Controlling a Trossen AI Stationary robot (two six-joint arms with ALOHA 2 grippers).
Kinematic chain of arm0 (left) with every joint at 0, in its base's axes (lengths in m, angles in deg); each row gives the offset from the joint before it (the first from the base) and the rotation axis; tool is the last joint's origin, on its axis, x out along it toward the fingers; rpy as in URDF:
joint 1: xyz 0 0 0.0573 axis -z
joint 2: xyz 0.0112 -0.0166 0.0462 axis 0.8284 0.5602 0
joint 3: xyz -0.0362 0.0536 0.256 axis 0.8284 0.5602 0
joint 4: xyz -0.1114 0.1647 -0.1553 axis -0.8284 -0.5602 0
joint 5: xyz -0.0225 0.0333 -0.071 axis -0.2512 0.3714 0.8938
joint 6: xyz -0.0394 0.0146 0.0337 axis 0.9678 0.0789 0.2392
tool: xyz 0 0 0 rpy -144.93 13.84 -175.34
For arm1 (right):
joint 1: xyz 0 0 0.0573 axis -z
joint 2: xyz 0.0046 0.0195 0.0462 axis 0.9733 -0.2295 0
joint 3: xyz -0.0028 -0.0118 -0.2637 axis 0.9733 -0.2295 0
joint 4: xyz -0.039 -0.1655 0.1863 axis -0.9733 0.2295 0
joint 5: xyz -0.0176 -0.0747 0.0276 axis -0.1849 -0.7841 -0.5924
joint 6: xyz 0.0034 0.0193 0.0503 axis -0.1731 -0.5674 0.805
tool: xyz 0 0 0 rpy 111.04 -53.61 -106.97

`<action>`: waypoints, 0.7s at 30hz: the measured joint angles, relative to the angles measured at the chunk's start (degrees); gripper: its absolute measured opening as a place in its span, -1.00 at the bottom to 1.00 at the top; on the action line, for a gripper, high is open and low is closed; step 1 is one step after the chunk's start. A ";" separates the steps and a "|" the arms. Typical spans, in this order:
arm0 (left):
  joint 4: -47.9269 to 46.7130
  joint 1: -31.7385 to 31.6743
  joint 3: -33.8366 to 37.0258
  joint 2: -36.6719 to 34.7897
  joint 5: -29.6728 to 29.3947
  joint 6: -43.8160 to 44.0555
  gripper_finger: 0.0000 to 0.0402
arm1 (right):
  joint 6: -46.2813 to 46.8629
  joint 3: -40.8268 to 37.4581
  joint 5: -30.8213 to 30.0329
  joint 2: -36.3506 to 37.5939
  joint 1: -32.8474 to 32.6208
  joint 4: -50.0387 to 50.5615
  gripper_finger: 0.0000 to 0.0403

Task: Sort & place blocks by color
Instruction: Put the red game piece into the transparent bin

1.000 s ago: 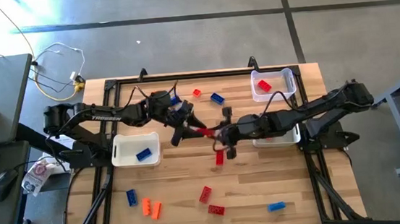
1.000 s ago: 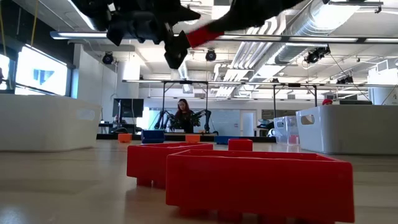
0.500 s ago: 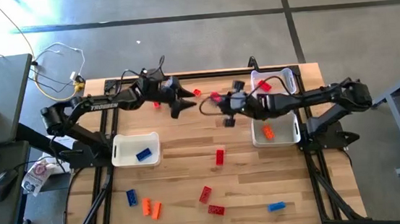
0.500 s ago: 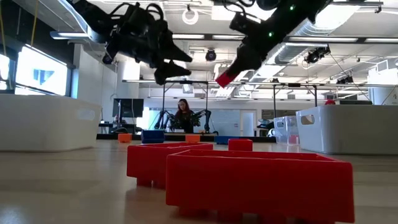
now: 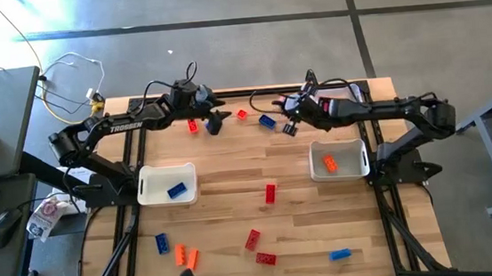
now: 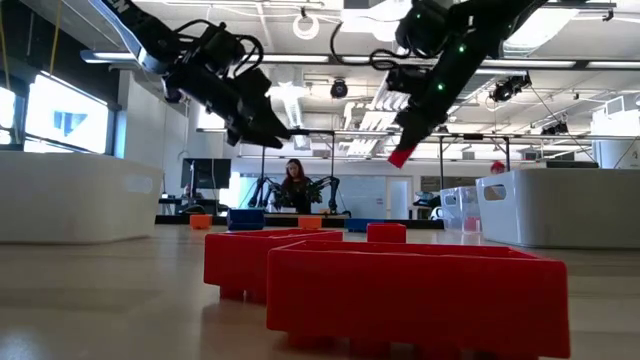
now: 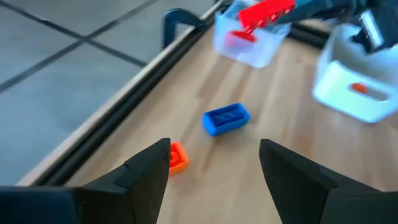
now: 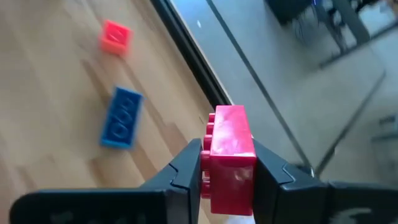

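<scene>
I am holding my right hand (image 8: 227, 163) up in the air near the far edge of the table (image 5: 234, 202), and its two fingers are pinching a red block (image 8: 229, 155) tight between them. In the low view that red block (image 6: 401, 156) is hanging high above the table, at the tip of the arm. My left hand (image 7: 214, 163) is also up near the far edge, on the left side, and its fingers are spread wide with nothing between them. Past its fingers I am seeing a blue block (image 7: 226, 118) and a small orange-red block (image 7: 177, 157) lying on the wood just beside it. Further off there is a clear bin (image 7: 249, 46) with a red block inside. From above, a white bin (image 5: 168, 183) on the left is holding one blue block (image 5: 176, 190), and a white bin (image 5: 339, 159) on the right is holding one orange block (image 5: 329, 162). Loose blocks are lying about on the table: a red one (image 5: 270, 193) in the middle, and near the front edge a blue one (image 5: 161, 244), two orange ones (image 5: 186, 256), two red ones (image 5: 257, 247) and another blue one (image 5: 340, 255). Far behind the table a person (image 6: 296, 186) is sitting in the room.
</scene>
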 joint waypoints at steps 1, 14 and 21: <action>-0.32 -0.13 0.00 0.00 -0.76 -0.37 0.15 | 0.57 0.00 0.00 0.00 0.87 0.99 -0.62; -0.20 -0.39 0.00 0.00 -14.94 -7.24 0.15 | 9.23 0.00 3.33 0.04 12.62 10.83 -0.62; -7.13 -1.86 -2.86 0.00 -15.82 -6.54 0.15 | 13.27 0.98 6.73 0.09 17.31 14.65 -0.62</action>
